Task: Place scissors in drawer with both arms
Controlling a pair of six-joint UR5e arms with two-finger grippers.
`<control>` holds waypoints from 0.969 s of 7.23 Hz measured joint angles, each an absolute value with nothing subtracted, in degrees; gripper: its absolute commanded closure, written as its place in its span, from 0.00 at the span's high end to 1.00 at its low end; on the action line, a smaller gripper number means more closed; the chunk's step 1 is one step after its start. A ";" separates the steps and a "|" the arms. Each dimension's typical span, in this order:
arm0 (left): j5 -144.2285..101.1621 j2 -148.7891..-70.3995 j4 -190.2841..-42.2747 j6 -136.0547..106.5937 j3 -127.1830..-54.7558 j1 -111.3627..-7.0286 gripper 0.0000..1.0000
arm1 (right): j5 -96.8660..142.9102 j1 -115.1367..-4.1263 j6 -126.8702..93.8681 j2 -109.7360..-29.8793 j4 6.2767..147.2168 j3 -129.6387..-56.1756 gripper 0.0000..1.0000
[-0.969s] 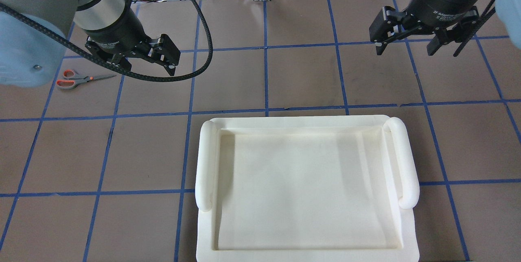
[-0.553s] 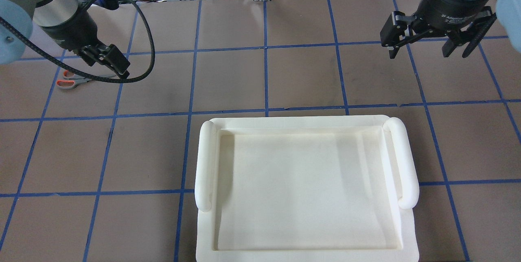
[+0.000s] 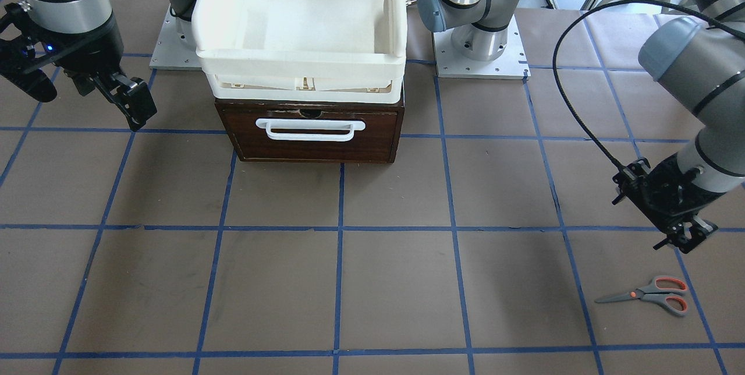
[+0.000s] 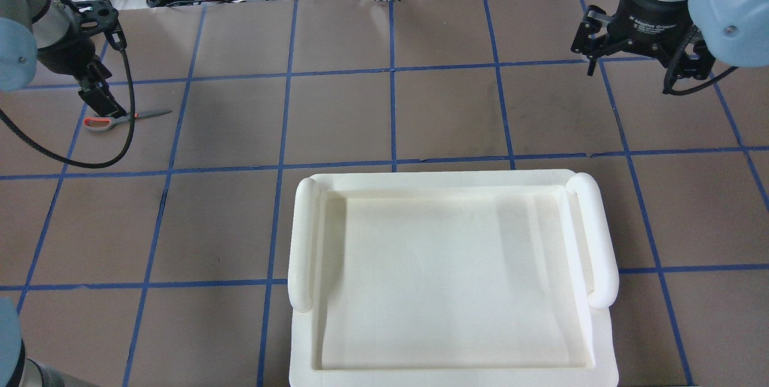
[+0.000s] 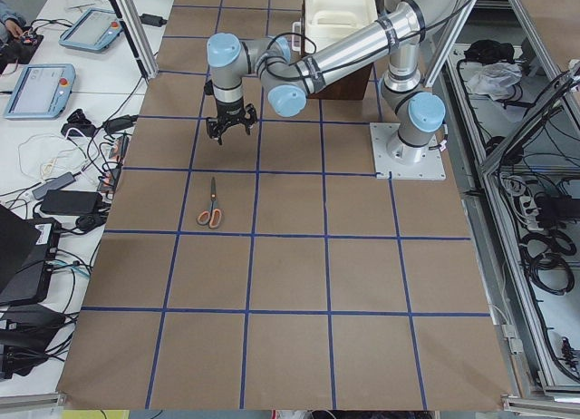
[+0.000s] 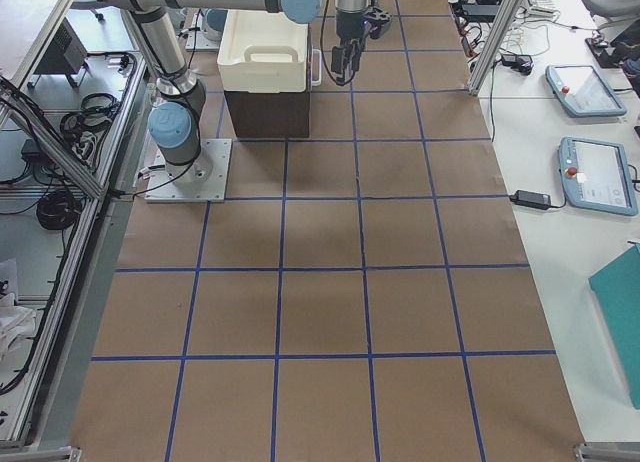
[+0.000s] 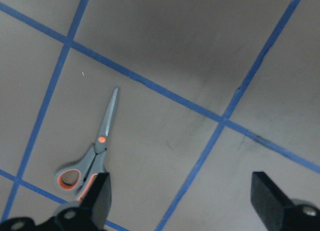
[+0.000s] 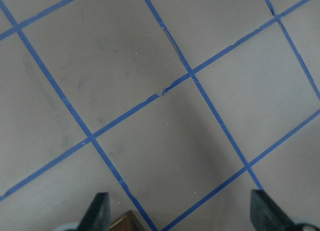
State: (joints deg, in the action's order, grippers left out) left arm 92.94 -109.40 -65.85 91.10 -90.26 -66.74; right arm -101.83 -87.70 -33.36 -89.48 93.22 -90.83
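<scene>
Reach step. Left gripper point(image 3: 681, 236) spread wide, poised near scissors point(image 3: 643, 294) lying flat on bench point(image 3: 396, 282), well apart from shut drawer point(image 3: 314, 145). Right gripper point(image 4: 631, 71) likewise spread, near drawer. Next, likely: descend, pinch scissors, open drawer

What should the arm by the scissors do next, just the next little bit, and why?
Probably shift the left gripper across until the scissors sit between its open fingers. In the wrist view they lie flat on the table, off beside one finger, not in the gap.
</scene>
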 measured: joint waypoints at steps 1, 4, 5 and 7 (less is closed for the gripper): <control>93.10 -112.80 -64.33 99.89 -88.51 -65.47 1.00 | -99.72 -87.78 -40.41 -88.96 94.17 -90.75 1.00; 92.57 -121.07 -60.64 115.55 -85.31 -62.41 1.00 | -91.47 -90.80 -63.43 -86.79 97.31 -90.65 1.00; 91.84 -122.93 -58.73 117.16 -84.79 -61.94 1.00 | -90.95 -93.01 -69.09 -85.55 98.18 -90.60 1.00; 90.23 -125.81 -57.41 118.30 -83.70 -61.36 0.99 | -91.59 -97.18 -78.59 -82.94 98.59 -90.56 1.00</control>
